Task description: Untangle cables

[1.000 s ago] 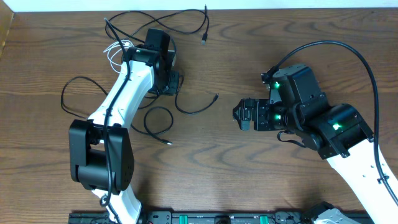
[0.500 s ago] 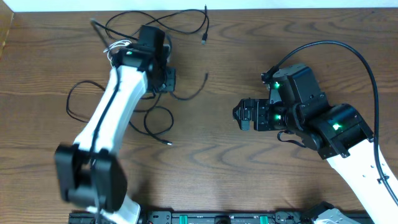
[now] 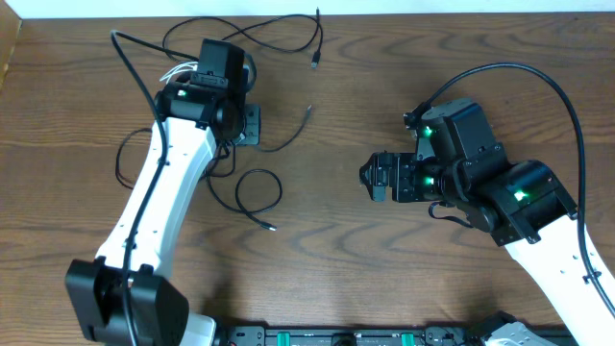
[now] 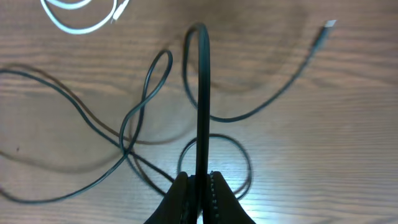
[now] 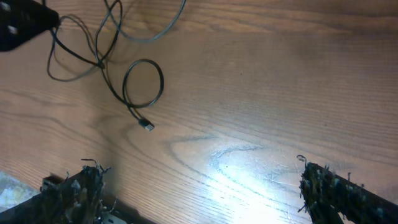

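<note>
- Lying flat at 8 o'clock of the table [image 3: 384, 279], a small black loop [image 3: 259, 189] ends in a plug [image 3: 272, 228] nearest you. It looks free of any grip.
- At 3 o'clock, your right gripper [image 3: 377, 178] is released wide and carries nothing. It faces the heap from well apart, probably leaving room for the other arm.
- At 10 o'clock, your left gripper [image 4: 200, 182] is clenched on one black cable [image 4: 202, 93], held raised and slack, likely to draw it from the heap.
- In the way: a twisted loop [image 4: 146, 93] lies at 9 o'clock of that strand and crosses other strands there, so it may drag along.
- Beyond, toward 11 o'clock, the white cable [image 4: 81, 18] lies coiled.
- Farthest, at 12 o'clock, another black cable [image 3: 279, 29] sprawls near the table's far edge.
</note>
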{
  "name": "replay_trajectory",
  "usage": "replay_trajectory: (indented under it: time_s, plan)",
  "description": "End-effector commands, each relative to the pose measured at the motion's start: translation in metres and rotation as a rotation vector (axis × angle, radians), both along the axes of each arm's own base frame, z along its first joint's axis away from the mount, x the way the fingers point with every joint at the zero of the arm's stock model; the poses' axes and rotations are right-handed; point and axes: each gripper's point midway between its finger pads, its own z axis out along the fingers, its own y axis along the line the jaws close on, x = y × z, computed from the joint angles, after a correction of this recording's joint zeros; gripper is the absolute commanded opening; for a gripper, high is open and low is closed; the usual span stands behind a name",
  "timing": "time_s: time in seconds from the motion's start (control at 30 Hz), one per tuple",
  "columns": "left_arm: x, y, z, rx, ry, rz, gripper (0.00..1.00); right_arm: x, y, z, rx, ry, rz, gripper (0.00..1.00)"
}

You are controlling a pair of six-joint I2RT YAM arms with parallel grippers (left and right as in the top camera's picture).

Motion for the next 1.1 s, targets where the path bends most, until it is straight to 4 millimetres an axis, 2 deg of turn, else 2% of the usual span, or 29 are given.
replay_trajectory:
  time_s: [0.0, 0.2, 0.3, 0.37, 0.57, 0.67, 0.7, 0.77, 0.83, 0.9, 1.0, 1.03, 1.07]
  plan:
    - [-0.006, 0.021, -0.022, 0.114, 0.059, 0.045, 0.08, 0.000, -0.001, -0.002, 0.001, 0.015, -0.007, 0.99]
    - [-0.011, 0.050, -0.033, 0.266, 0.099, 0.151, 0.08, -0.001, -0.001, -0.002, 0.000, 0.018, -0.007, 0.99]
    - [-0.014, 0.050, -0.035, 0.256, 0.112, 0.173, 0.09, -0.001, -0.001, -0.002, 0.000, 0.017, -0.006, 0.99]
    - [-0.015, 0.048, -0.036, 0.245, 0.118, 0.170, 0.21, -0.001, -0.001, -0.002, 0.000, 0.017, -0.007, 0.99]
    - [-0.014, 0.047, -0.036, 0.239, 0.112, 0.176, 0.23, -0.001, -0.001, -0.002, 0.000, 0.017, -0.007, 0.99]
    - [-0.011, 0.047, -0.036, 0.225, 0.098, 0.212, 0.28, -0.001, -0.001, -0.002, 0.000, 0.017, -0.007, 0.99]
    - [-0.011, 0.047, -0.036, 0.220, 0.096, 0.222, 0.33, -0.001, -0.001, -0.002, 0.000, 0.017, -0.007, 0.99]
    - [-0.012, 0.040, -0.038, 0.184, 0.107, 0.213, 0.59, -0.001, -0.001, -0.002, 0.000, 0.018, -0.006, 0.99]
    - [-0.013, 0.033, -0.040, 0.141, 0.117, 0.198, 0.70, -0.001, -0.001, -0.002, 0.000, 0.017, -0.006, 0.99]
    - [-0.013, 0.025, -0.042, 0.101, 0.127, 0.180, 0.74, 0.000, 0.000, -0.001, 0.002, 0.014, -0.006, 0.99]
    - [-0.013, 0.013, -0.043, 0.033, 0.138, 0.158, 0.74, -0.001, 0.001, -0.001, 0.003, 0.013, -0.003, 0.99]
    - [-0.013, 0.008, -0.043, 0.008, 0.141, 0.151, 0.74, -0.001, 0.001, -0.001, 0.002, 0.013, -0.002, 0.99]
    - [-0.012, 0.004, -0.044, -0.014, 0.142, 0.145, 0.69, -0.001, 0.001, -0.001, 0.002, 0.014, -0.001, 0.99]
